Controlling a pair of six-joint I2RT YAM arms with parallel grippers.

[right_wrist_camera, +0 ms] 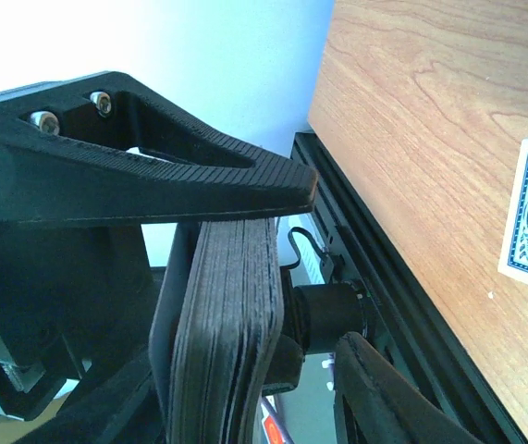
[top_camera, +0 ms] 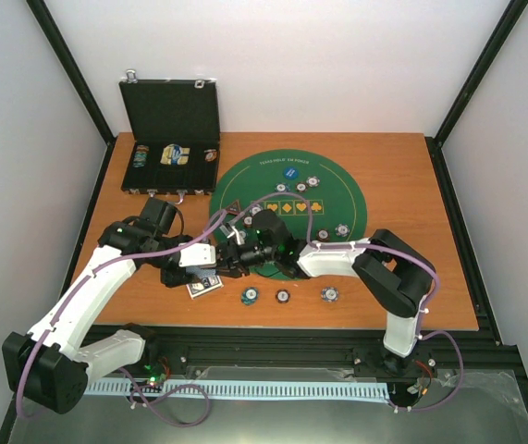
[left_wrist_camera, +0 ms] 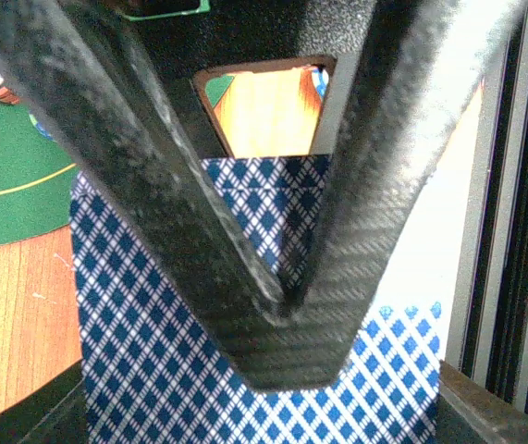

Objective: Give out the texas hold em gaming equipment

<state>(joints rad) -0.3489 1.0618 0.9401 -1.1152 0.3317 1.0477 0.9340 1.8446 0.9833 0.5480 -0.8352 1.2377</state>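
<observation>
Wood table (top_camera: 411,185), dealing: left gripper (left_wrist_camera: 287,333) clamps deck (left_wrist_camera: 153,370), right gripper (right_wrist_camera: 328,268) seemingly parted; next, pinch only the top one

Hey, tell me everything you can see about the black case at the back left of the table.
The black case is hinged and open. Its lid stands upright at the back, plain dark inside, with silver metal fittings on its top edge. The shallow base lies flat on the wooden table, at the far left corner beside the green mat. Small items sit in a row inside, too small to identify. Silver latches line its near edge.
</observation>
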